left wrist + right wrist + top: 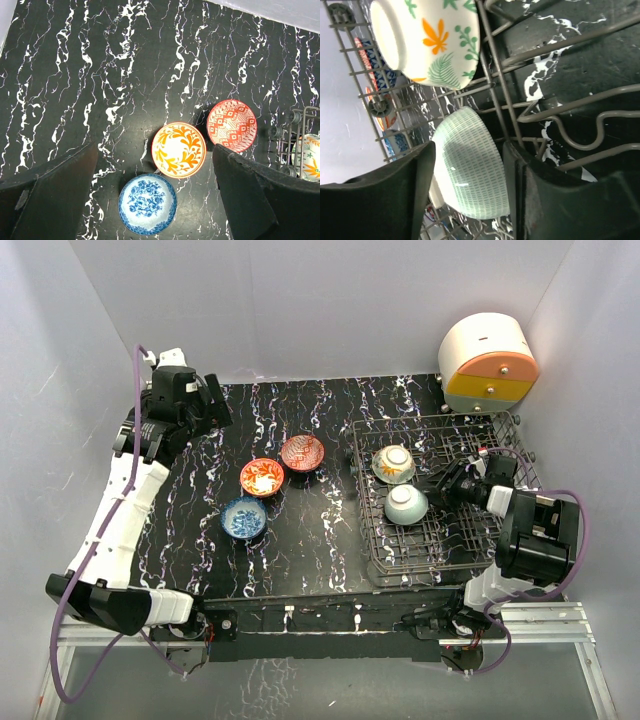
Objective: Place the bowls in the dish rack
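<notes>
Three bowls sit on the black marbled table: orange-red (262, 477) (179, 149), red-pink (301, 452) (231, 124) and blue patterned (243, 518) (147, 203). The grey wire dish rack (470, 540) (490, 60) holds the cream flower bowl (393, 464) (432, 40) and the pale teal bowl (406, 505) (470, 172), both upside down. My right gripper (447, 485) (469, 150) is open inside the rack, its fingers on either side of the teal bowl. My left gripper (210, 405) (155, 165) is open and empty, high above the three bowls.
A rounded white-orange-yellow drawer unit (488, 365) stands at the back right behind the rack. The rack's corner (295, 120) shows at the right of the left wrist view. White walls close in the table on three sides.
</notes>
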Controlling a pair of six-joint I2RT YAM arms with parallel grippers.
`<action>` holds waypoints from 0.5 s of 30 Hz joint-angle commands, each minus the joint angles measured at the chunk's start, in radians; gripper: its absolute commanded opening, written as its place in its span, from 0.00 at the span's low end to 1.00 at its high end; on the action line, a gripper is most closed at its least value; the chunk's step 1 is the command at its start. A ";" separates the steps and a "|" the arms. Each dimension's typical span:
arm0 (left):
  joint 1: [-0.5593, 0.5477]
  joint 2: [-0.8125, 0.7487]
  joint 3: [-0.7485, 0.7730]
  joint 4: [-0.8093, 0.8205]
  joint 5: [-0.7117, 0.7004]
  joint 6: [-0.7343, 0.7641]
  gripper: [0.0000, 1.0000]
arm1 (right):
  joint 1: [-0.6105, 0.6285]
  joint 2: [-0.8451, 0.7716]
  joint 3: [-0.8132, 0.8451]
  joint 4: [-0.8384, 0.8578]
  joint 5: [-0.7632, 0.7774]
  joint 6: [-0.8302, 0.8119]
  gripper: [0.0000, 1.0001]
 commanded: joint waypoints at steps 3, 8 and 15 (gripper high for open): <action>-0.004 0.017 0.028 0.023 0.018 0.007 0.96 | 0.000 -0.051 0.062 -0.178 0.159 -0.107 0.63; -0.004 0.024 0.030 0.026 0.038 0.001 0.96 | 0.029 -0.073 0.076 -0.162 0.144 -0.073 0.64; -0.005 0.044 -0.001 0.001 0.116 0.002 0.95 | 0.104 -0.143 0.218 -0.281 0.219 -0.073 0.67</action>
